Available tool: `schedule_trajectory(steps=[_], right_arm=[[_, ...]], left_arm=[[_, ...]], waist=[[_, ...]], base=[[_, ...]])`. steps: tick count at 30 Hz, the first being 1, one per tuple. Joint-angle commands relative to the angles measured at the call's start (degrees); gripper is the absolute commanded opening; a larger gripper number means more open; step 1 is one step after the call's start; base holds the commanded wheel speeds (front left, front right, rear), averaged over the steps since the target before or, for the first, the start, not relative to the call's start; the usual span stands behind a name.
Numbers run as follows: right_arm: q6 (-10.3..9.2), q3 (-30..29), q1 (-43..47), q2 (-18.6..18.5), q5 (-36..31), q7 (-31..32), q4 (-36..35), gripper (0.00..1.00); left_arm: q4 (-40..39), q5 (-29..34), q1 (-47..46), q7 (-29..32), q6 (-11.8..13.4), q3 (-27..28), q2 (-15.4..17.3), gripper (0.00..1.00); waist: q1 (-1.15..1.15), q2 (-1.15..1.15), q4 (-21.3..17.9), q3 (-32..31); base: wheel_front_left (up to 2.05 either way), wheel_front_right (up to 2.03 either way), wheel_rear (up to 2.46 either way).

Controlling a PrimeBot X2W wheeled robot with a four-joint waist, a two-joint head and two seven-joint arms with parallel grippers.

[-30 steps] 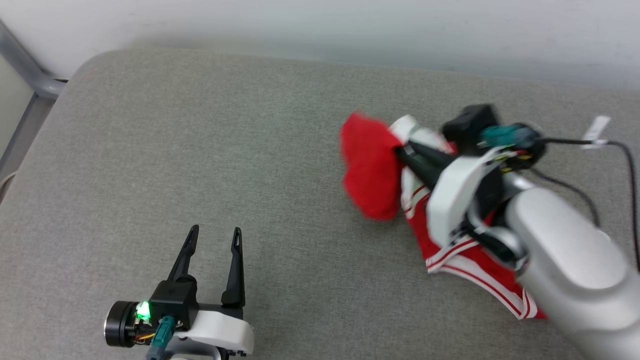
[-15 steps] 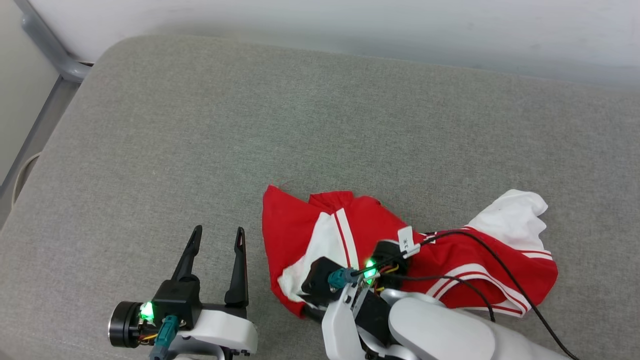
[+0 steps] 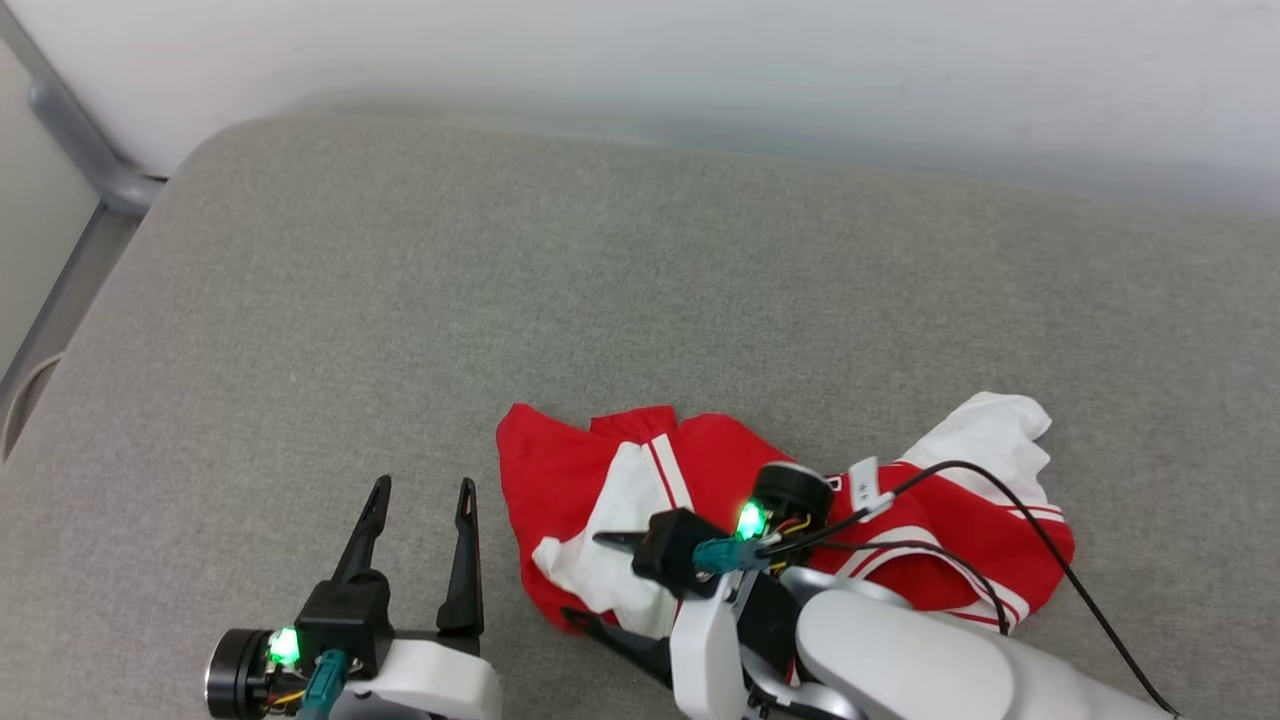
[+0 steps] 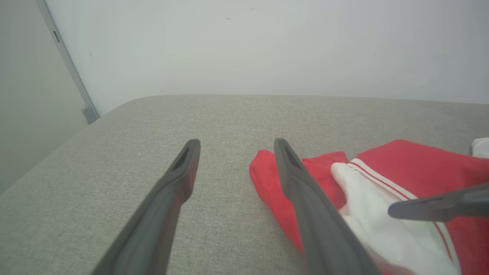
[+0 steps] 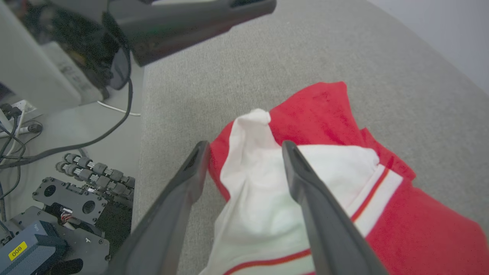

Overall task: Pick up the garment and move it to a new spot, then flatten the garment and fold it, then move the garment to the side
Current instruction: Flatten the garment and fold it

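Observation:
The garment [image 3: 720, 460], red with white sleeves and striped trim, lies crumpled on the grey cushion [image 3: 500, 280] near its front edge. My right gripper [image 3: 590, 578] stands open at the garment's left end, its fingers spread on either side of a white sleeve [image 5: 259, 191]. In the right wrist view the gripper [image 5: 244, 147] has the sleeve lying loose between its fingers. My left gripper [image 3: 423, 487] is open and empty just left of the garment. In the left wrist view that gripper [image 4: 235, 143] points past the garment's red edge [image 4: 267, 179].
A pale wall runs behind the cushion, and a grey metal rail [image 3: 90, 170] stands at the back left. The right arm's black cable [image 3: 1000, 510] drapes over the garment. Beyond the cushion's front edge, cables and gear [image 5: 57, 191] lie on the floor.
My right gripper carried the garment from the back right to the front middle, then opened and let it go. The left gripper has stayed open in place.

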Motion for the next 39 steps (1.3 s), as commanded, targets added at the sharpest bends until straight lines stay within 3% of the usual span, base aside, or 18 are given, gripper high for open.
schedule_trajectory(steps=[1, 6, 12, 17, 23, 32, 39], right_arm=[[-0.06, -1.25, -0.14, -1.17, 0.18, -1.49, -1.91, 1.00], [-0.06, -8.16, 1.70, -5.53, -0.26, -2.84, -9.21, 1.00], [-0.06, -22.75, 3.60, -11.06, -3.89, -0.43, -17.12, 1.00], [-0.06, -33.80, 4.88, -15.54, -7.14, 4.98, -20.99, 1.00], [-0.07, -41.38, 5.47, -21.72, -9.21, 15.19, -22.82, 1.00], [-0.07, -38.96, 9.68, -29.47, 0.07, 35.66, -19.17, 1.00], [-0.06, -34.58, 11.32, -28.65, 3.47, 40.87, -13.84, 1.00]], left_arm=[[-0.03, 0.43, 1.02, -0.15, -0.24, 0.63, -0.04, 1.00], [-0.43, 1.02, 2.79, -0.15, -0.63, 1.61, 0.03, 1.00], [-1.20, 1.43, 3.86, -0.15, -0.75, 2.47, 0.04, 1.00], [-1.63, 1.54, 4.02, -0.15, -0.94, 2.57, 0.01, 1.00], [-2.00, 1.71, 3.27, -0.15, -0.85, 2.61, 0.00, 1.00], [-2.24, 1.62, 1.61, -0.15, -0.90, 2.52, -0.03, 1.00], [-2.60, 1.05, -0.21, -0.15, -0.47, 1.51, -0.02, 1.00]], waist=[[0.00, 0.00, -1.14, -1.73], [0.00, 0.00, -2.78, -4.10], [0.00, 0.00, -4.15, -4.75], [0.00, 0.00, -4.52, -4.46], [0.00, 0.00, -4.49, -3.55], [0.00, 0.00, -3.65, -1.34], [0.00, 0.00, -2.65, 1.36]], base=[[0.00, 0.00, 0.00], [0.00, 0.00, 0.00], [0.00, 0.00, 0.00], [0.00, 0.00, 0.00], [0.00, 0.00, 0.00], [0.00, 0.00, 0.00], [0.00, 0.00, 0.00]])
